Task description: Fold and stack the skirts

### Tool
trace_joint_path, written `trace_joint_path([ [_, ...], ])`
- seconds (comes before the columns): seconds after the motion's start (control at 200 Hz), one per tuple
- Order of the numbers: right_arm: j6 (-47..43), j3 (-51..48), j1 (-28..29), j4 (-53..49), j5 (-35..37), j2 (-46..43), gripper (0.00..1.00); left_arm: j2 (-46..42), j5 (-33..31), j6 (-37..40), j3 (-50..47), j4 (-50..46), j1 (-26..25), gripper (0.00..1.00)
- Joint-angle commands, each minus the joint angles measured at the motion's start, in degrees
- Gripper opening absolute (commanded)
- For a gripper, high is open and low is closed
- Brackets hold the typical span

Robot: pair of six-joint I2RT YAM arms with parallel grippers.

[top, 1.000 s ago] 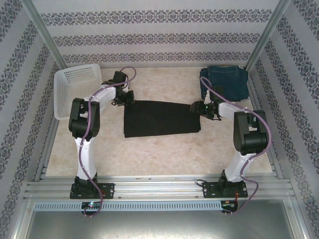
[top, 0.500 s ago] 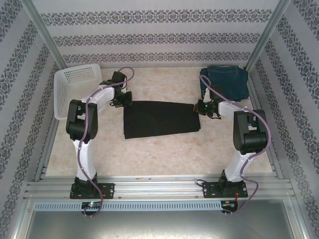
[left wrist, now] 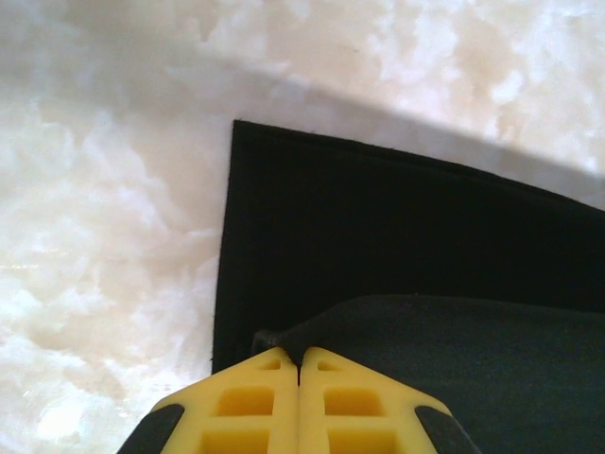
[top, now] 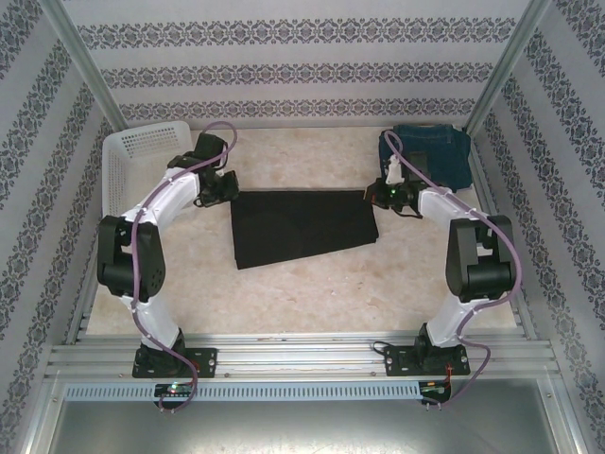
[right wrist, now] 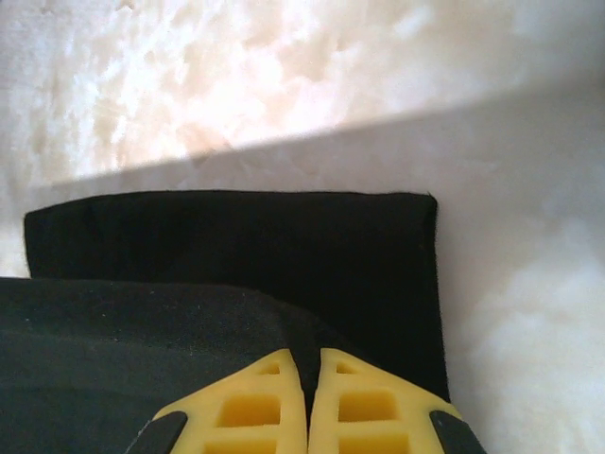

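Two grippers, each with a pair of yellow, lattice-holed fingers (left wrist: 255,402). The left gripper (top: 223,189) is clamped on the black skirt (top: 301,225) at its 10 o'clock corner. The right gripper (top: 378,196) is clamped on its 2 o'clock corner. A raised fold of cloth meets each pair of tips. Two skirts show. The black skirt is matte and smooth, a flat near-rectangle with a stitched hem at the table's (top: 312,293) centre. The denim skirt (top: 437,156), dark blue and bulkier, lies at 1 o'clock. One white plastic mesh basket (top: 128,156) sits at 10 o'clock. The tabletop is marbled cream.
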Motion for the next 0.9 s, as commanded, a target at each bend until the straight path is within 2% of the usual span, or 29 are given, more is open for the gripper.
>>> trace_joint_path([
  [0.0,-1.23,4.91,1.08,-2.21,-1.72,4.33,0.00,1.56,-3.73,-1.20,0.23,-3.03,0.55,0.00],
  [0.175,0.47,8.41,1.81,-2.61,1.62,8.85,0.00,7.71,-3.58,0.44,5.37,-1.47,1.07,0.00],
  [0.31,1.76,10.45,1.96,-2.01,0.13,10.93,0.00,11.56,-7.98,0.00,10.40,-5.21,1.10,0.00],
  [0.515,1.83,9.97,2.11,-1.99,2.08,7.38,0.00,5.58,-7.63,-1.76,5.41,-3.80,1.21,0.00],
  [0.639,1.42,11.02,2.25,-2.13,-0.47,6.40,0.00,3.22,-8.17,-2.25,2.65,-3.12,2.53,0.00],
  [0.784,2.03,14.53,2.36,-2.18,-1.33,10.13,0.01,5.48,-7.71,-2.45,3.24,-2.32,4.68,0.00],
  [0.894,2.62,18.39,2.95,-2.53,-4.30,15.20,0.05,8.36,-8.04,-2.60,4.68,-2.79,5.22,0.00],
])
